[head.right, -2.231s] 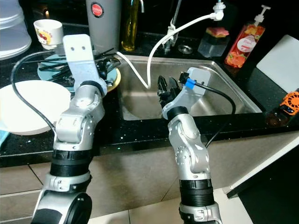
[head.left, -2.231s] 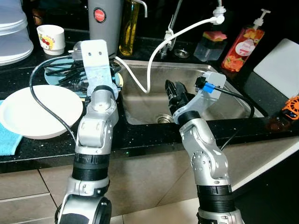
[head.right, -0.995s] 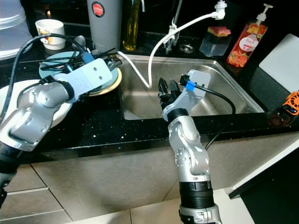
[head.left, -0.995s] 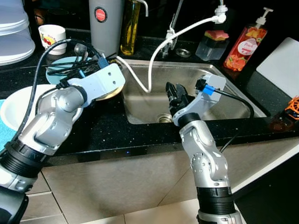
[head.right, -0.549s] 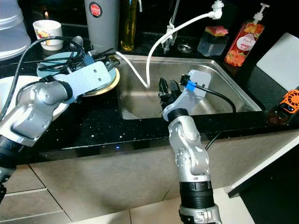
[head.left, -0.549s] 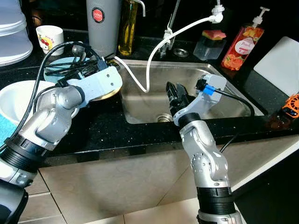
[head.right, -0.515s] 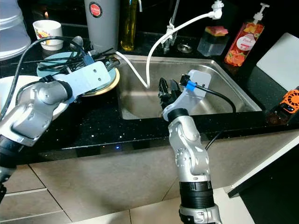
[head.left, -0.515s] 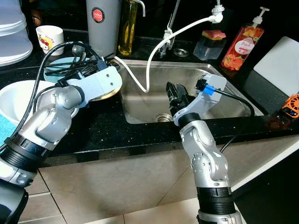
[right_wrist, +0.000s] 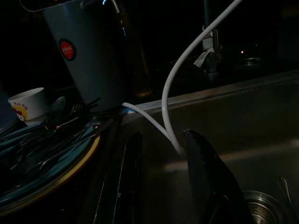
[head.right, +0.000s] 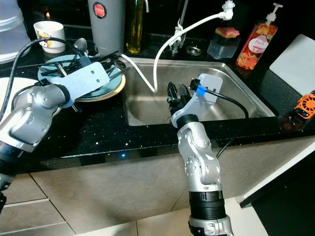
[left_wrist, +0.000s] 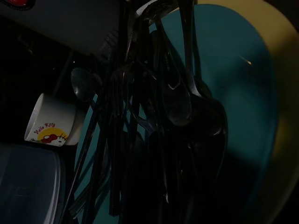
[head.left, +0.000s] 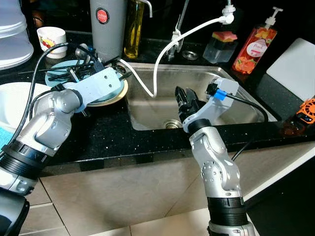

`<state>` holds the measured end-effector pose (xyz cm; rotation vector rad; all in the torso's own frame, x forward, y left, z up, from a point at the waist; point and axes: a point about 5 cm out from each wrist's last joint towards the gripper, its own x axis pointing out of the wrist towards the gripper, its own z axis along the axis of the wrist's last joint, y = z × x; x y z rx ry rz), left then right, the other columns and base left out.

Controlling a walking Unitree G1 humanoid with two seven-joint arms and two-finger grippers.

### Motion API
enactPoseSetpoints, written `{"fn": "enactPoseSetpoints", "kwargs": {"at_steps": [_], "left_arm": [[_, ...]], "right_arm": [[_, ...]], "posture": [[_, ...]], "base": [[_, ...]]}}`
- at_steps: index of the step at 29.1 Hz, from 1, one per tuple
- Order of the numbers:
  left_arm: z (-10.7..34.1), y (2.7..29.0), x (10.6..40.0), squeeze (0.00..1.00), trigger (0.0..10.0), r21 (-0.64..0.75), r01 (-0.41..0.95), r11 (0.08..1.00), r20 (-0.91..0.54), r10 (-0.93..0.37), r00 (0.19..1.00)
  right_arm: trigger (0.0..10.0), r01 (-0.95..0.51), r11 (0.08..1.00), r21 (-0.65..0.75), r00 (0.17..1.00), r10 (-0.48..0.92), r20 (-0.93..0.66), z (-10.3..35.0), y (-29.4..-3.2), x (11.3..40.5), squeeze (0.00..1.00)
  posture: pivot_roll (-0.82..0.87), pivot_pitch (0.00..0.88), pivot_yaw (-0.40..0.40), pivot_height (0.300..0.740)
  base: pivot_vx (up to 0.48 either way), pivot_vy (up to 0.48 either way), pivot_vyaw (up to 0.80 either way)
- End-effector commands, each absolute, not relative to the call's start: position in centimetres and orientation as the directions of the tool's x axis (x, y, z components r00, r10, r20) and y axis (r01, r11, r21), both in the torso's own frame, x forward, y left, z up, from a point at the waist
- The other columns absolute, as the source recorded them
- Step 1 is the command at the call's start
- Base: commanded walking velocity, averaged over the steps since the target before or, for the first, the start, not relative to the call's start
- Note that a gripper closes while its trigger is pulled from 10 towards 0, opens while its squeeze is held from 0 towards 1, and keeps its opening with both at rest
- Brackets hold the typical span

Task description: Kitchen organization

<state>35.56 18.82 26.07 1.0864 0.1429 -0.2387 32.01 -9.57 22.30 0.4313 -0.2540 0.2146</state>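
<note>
A teal plate [head.left: 58, 78] rests on a yellow plate [head.left: 116, 95] on the black counter, left of the sink. Several dark pieces of cutlery [left_wrist: 180, 100] lie piled on it, among them spoons and long black sticks. My left gripper [head.left: 87, 74] hangs low over this pile, its pale blue wrist housing covering part of the plate. In the dark left wrist view the cutlery runs together with the gripper. My right gripper [right_wrist: 163, 182] is held over the sink basin, open, with nothing between its fingers [right_wrist: 205, 177].
A steel sink [head.left: 236, 98] has a drain [head.left: 172, 124] and a white hose [head.left: 162, 54] hanging into it. Behind the plates stand a grey canister [head.left: 106, 24], an oil bottle [head.left: 132, 27] and a cup [head.left: 50, 38]. A white plate [head.left: 15, 98] sits far left, a soap bottle [head.left: 251, 46] far right.
My left arm has dropped from standing upright in front of the counter and reached over the cutlery plate, sliding further left over it. The right arm has stayed still.
</note>
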Motion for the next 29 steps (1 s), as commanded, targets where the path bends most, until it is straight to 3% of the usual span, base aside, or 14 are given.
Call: {"fn": "enactPoseSetpoints", "kwargs": {"at_steps": [1, 4, 5, 6, 7, 8, 12, 17, 18, 22, 23, 26, 29], "left_arm": [[25.4, 17.9, 35.6, 0.0, 0.0, 0.842, 0.295, 0.452, -0.248, -0.162, 0.955], [26.6, 16.4, 35.4, 0.0, 0.0, 0.867, 0.247, 0.433, -0.144, -0.256, 0.956], [27.3, 15.5, 35.2, 0.0, 2.1, 0.869, 0.225, 0.44, -0.085, -0.315, 0.945], [28.1, 14.8, 35.1, 0.0, 8.1, 0.865, 0.193, 0.464, -0.024, -0.346, 0.938], [28.5, 14.4, 35.1, 0.0, 8.1, 0.859, 0.174, 0.482, 0.012, -0.359, 0.933], [29.3, 13.9, 35.0, 0.0, 10.0, 0.853, 0.135, 0.505, 0.077, -0.377, 0.923], [31.0, 13.2, 34.7, 0.0, 10.0, 0.814, 0.058, 0.578, 0.209, -0.384, 0.899], [31.4, 12.3, 34.5, 0.0, 10.0, 0.744, 0.106, 0.66, 0.246, -0.418, 0.874], [31.0, 11.5, 34.5, 0.0, 10.0, 0.669, 0.169, 0.724, 0.257, -0.438, 0.862], [30.5, 10.5, 34.8, 0.0, 10.0, 0.521, 0.249, 0.816, 0.291, -0.444, 0.847], [30.1, 9.5, 35.0, 0.0, 10.0, 0.362, 0.342, 0.867, 0.306, -0.457, 0.835], [29.8, 8.7, 35.0, 0.0, 10.0, 0.264, 0.404, 0.875, 0.31, -0.474, 0.824], [28.3, 6.8, 35.2, 0.0, 10.0, 0.092, 0.587, 0.805, 0.213, -0.591, 0.778]], "right_arm": [[10.0, -0.246, 0.881, 0.405, 0.947, 0.13, 0.293, 22.3, -9.8, 31.8, 0.0], [10.0, -0.247, 0.88, 0.405, 0.947, 0.132, 0.292, 22.2, -9.8, 31.8, 0.0], [10.0, -0.248, 0.88, 0.405, 0.947, 0.132, 0.292, 22.2, -9.8, 31.8, 0.0], [10.0, -0.249, 0.88, 0.404, 0.947, 0.133, 0.292, 22.2, -9.8, 31.8, 0.0], [10.0, -0.249, 0.88, 0.404, 0.947, 0.134, 0.292, 22.2, -9.8, 31.9, 0.0], [10.0, -0.25, 0.88, 0.403, 0.947, 0.135, 0.293, 22.3, -9.7, 31.9, 0.0], [10.0, -0.253, 0.88, 0.402, 0.946, 0.137, 0.294, 22.3, -9.7, 31.9, 0.0], [10.0, -0.253, 0.88, 0.401, 0.945, 0.137, 0.295, 22.3, -9.7, 31.9, 0.0], [10.0, -0.254, 0.881, 0.4, 0.945, 0.137, 0.297, 22.4, -9.7, 31.9, 0.0], [10.0, -0.255, 0.881, 0.399, 0.944, 0.138, 0.3, 22.4, -9.7, 32.0, 0.0], [10.0, -0.258, 0.881, 0.397, 0.943, 0.139, 0.304, 22.6, -9.7, 32.0, 0.0], [10.0, -0.26, 0.881, 0.396, 0.942, 0.14, 0.306, 22.6, -9.7, 32.0, 0.0], [10.0, -0.255, 0.883, 0.395, 0.941, 0.132, 0.312, 22.8, -9.9, 32.0, 0.0]], "posture": [[0.26, 0.003, -0.134, 0.74], [0.26, 0.003, -0.135, 0.74], [0.26, 0.002, -0.136, 0.74], [0.26, 0.002, -0.136, 0.74], [0.26, 0.002, -0.136, 0.74], [0.26, 0.001, -0.136, 0.74], [0.26, 0.0, -0.135, 0.74], [0.26, 0.0, -0.134, 0.74], [0.26, 0.0, -0.134, 0.74], [0.25, 0.0, -0.135, 0.74], [0.25, 0.0, -0.137, 0.74], [0.25, 0.0, -0.137, 0.74], [0.24, 0.0, -0.137, 0.74]], "base": [[0.0, 0.0, 0.0], [0.0, 0.0, 0.0], [0.0, 0.0, 0.0], [0.0, 0.0, 0.0], [0.0, 0.0, 0.0], [0.0, 0.0, 0.0], [0.0, 0.0, 0.0], [0.0, 0.0, 0.0], [0.0, 0.0, 0.0], [0.0, 0.0, 0.0], [0.0, 0.0, 0.0], [0.0, 0.0, 0.0], [0.0, 0.0, 0.0]]}}
